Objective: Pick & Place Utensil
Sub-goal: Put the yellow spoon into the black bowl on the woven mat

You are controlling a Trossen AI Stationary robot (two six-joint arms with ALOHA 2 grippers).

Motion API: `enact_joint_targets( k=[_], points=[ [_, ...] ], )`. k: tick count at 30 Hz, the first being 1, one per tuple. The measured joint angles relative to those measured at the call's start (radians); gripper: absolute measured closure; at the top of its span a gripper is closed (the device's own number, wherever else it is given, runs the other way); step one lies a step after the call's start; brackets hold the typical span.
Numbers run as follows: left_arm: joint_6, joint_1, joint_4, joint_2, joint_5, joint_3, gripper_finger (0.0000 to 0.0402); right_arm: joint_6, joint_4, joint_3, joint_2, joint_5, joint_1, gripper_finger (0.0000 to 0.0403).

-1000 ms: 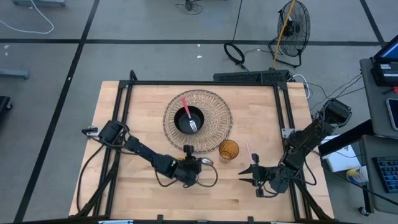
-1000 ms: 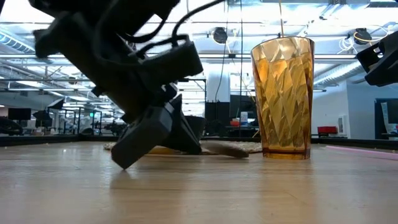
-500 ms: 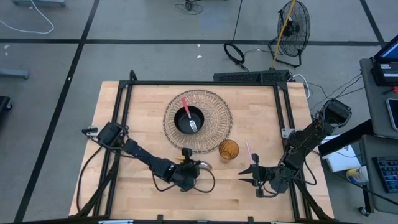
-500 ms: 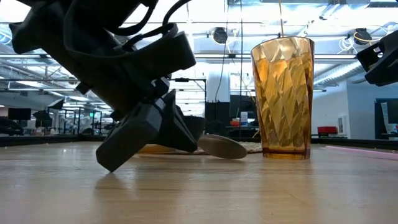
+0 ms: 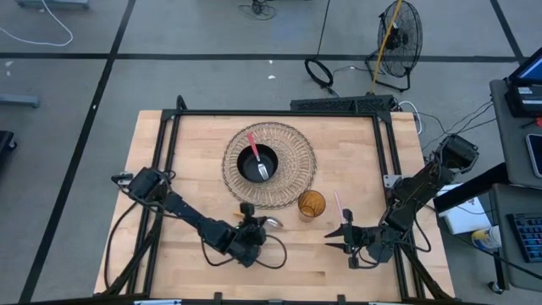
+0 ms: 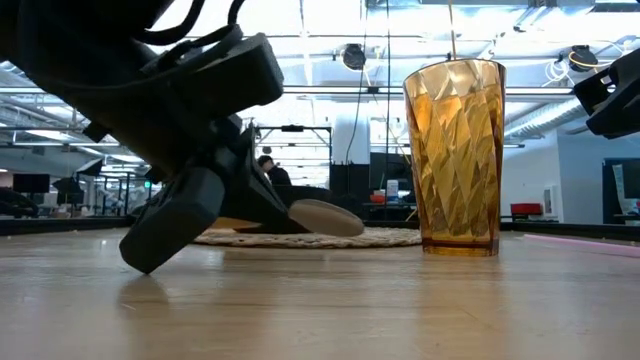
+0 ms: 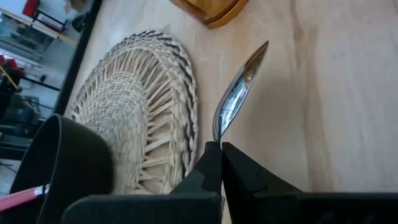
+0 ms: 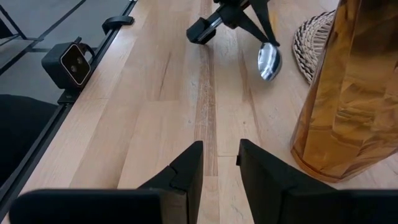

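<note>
A metal spoon [image 5: 271, 224] is in my left gripper [image 5: 259, 226], near the table's near edge, in front of the wicker mat [image 5: 293, 144]. The gripper is shut on it. In the low view the spoon's bowl [image 6: 325, 217] hangs clear above the wood. A black bowl [image 5: 246, 166] sits on the mat, with a red-handled fork [image 5: 257, 159] standing in it. An amber cup [image 5: 312, 203] stands to the right of the spoon. My right gripper [image 5: 339, 237] waits open near the table's right near corner, pointing toward the cup. My left gripper pinches the spoon between its two fingers at the thin handle just behind the bowl [image 7: 217, 133]. The spoon's bowl [image 7: 240, 88] sticks out past the fingertips, toward the cup. The spoon is lifted clear of the table, and its bowl is tilted on edge.
A pink utensil [image 5: 337, 203] lies on the table just right of the cup. A small camera [image 8: 69, 62] sits at the table's near edge. Black frame rails [image 5: 166, 144] run along both sides. Bare wood lies between the two grippers.
My left gripper has risen a little and tipped. The spoon's bowl, which lay on the table by the mat's edge, has come up off the wood with it. The right arm has kept still.
</note>
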Motion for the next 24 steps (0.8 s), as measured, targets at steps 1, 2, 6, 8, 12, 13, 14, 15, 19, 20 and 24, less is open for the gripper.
enact_joint_targets(
  k=[1,2,6,8,12,13,14,15,19,20,24],
  points=[
    [0.000,-0.001,-0.001,-0.001,-0.005,0.000,0.0401,0.000,0.001,0.000,0.000,0.000,0.000,0.0309],
    [0.000,-0.003,-0.009,-0.005,-0.014,0.000,0.0401,0.000,0.000,0.000,0.000,0.000,0.000,0.0309],
    [0.003,-0.010,-0.024,-0.010,-0.053,0.000,0.0401,0.000,0.000,0.000,0.000,0.000,0.000,0.0309],
    [0.003,-0.014,-0.029,-0.011,-0.058,0.000,0.0401,0.000,0.000,0.000,0.000,0.000,0.000,0.0309],
    [0.001,-0.014,-0.033,-0.011,-0.063,0.000,0.0401,0.000,0.000,0.000,0.000,0.000,0.000,0.0310],
    [0.001,-0.015,-0.037,-0.011,-0.070,0.000,0.0401,0.000,0.000,0.000,0.000,0.000,0.000,0.0309],
    [0.001,-0.016,-0.044,-0.011,-0.081,0.000,0.0401,0.000,0.000,0.000,0.000,0.000,0.000,0.0309],
    [0.001,-0.016,-0.051,-0.012,-0.091,0.001,0.0401,0.000,0.000,0.000,0.000,0.000,0.000,0.0309],
    [0.003,-0.019,-0.088,-0.022,-0.110,0.001,0.0401,0.000,0.000,0.000,0.000,0.000,0.000,0.0309],
    [0.008,-0.019,-0.092,-0.026,-0.114,0.001,0.0401,0.000,0.000,0.000,0.000,0.000,0.000,0.0309],
    [0.019,-0.020,-0.119,-0.052,-0.130,0.005,0.0401,0.000,0.000,0.000,0.000,0.000,0.000,0.0309]
  ],
)
